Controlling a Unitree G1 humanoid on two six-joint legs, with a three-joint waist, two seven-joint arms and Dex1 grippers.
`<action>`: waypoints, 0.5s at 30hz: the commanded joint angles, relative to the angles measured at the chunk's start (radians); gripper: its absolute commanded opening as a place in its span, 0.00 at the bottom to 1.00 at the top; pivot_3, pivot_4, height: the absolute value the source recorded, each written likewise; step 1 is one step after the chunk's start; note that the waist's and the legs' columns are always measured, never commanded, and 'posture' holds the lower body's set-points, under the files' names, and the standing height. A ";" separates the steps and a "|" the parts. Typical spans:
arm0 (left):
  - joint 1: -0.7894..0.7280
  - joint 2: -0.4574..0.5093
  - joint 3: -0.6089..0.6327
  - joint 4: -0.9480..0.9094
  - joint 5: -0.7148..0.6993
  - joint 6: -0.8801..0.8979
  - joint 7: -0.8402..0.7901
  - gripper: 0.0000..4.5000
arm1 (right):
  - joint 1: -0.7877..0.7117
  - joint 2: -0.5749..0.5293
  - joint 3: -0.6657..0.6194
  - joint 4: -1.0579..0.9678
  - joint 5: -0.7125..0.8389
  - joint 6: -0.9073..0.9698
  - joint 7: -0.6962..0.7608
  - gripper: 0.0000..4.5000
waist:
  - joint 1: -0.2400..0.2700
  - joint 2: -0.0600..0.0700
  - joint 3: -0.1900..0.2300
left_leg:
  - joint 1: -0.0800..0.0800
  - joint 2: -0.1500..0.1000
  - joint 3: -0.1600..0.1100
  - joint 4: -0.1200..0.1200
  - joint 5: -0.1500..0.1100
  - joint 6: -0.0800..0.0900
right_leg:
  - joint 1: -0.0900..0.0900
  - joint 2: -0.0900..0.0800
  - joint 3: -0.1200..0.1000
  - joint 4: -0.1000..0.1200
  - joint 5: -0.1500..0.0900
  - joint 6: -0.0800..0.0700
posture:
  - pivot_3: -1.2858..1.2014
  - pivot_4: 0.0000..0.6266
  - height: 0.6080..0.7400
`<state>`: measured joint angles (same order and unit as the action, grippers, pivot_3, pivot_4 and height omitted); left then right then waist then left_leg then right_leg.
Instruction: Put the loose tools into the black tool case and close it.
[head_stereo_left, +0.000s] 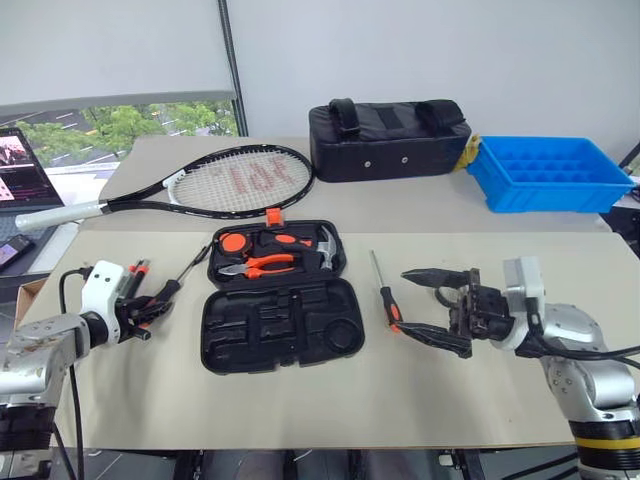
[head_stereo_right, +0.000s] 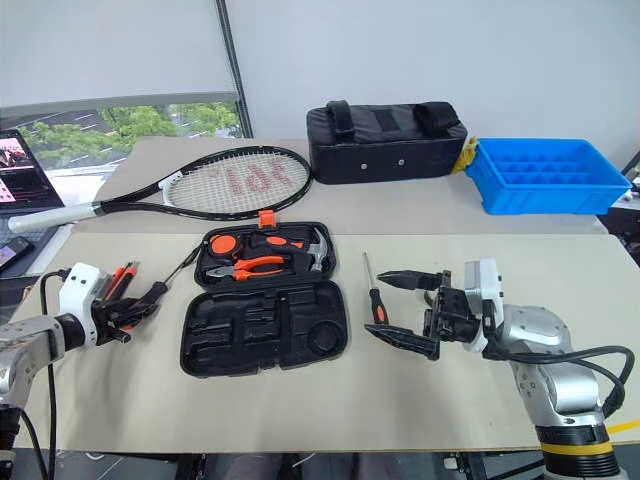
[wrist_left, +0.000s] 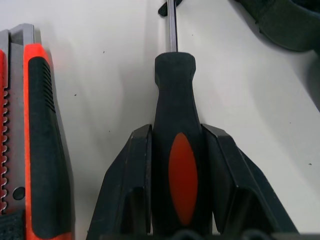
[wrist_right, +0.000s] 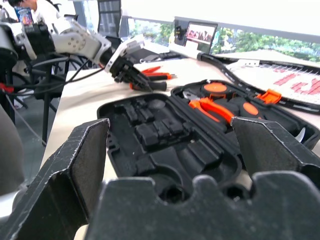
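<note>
Black left gripper (wrist_left: 176, 165) clamps screwdriver (wrist_left: 174, 125) at nine o'clock of open tool case (head_stereo_left: 280, 296); right gripper (head_stereo_left: 437, 305) spread wide, empty.

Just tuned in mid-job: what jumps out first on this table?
The black tool case lies open at the table's centre, pliers and other orange-handled tools already seated in its far half. On the left, the left claw is closed around a screwdriver's black-and-orange handle, with a utility knife beside it. On the right, the right claw hovers wide open next to another screwdriver lying loose by the case.
</note>
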<state>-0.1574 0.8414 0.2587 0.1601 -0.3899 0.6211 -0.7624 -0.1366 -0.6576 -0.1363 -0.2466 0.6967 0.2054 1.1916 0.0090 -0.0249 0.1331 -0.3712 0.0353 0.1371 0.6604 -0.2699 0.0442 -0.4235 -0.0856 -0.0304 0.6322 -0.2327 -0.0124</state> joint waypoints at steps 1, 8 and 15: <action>-0.033 0.007 0.098 -0.048 -0.061 -0.028 -0.027 0.22 | -0.001 0.014 -0.056 -0.047 0.066 0.014 -0.024 1.00 | 0.000 0.000 0.000 | 0.000 0.000 0.000 0.000 0.000 0.000 | 0.000 -0.002 -0.003 0.000 0.000 0.000 | 0.52 0.24 0.79; -0.192 0.084 0.215 -0.036 -0.118 -0.112 -0.072 0.22 | 0.023 -0.024 -0.099 -0.035 0.056 0.038 -0.030 1.00 | 0.003 -0.001 0.001 | -0.002 0.000 -0.003 0.000 0.001 -0.001 | 0.000 -0.006 -0.013 0.000 0.000 -0.002 | 0.52 0.24 0.79; -0.336 0.067 0.001 -0.204 -0.222 -0.116 -0.379 0.22 | 0.019 -0.029 -0.101 -0.022 0.030 0.033 -0.045 1.00 | 0.004 0.000 0.000 | -0.003 -0.001 -0.002 0.001 0.006 -0.004 | 0.002 -0.007 -0.017 -0.001 0.000 -0.001 | 0.52 0.24 0.79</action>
<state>-0.4997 0.9011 0.3288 0.0049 -0.5982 0.5185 -1.0580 -0.1110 -0.6791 -0.2109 -0.2606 0.7271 0.2452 1.1503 0.0127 -0.0253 0.1336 -0.3736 0.0340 0.1363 0.6612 -0.2638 0.0398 -0.4213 -0.0917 -0.0476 0.6314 -0.2328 -0.0129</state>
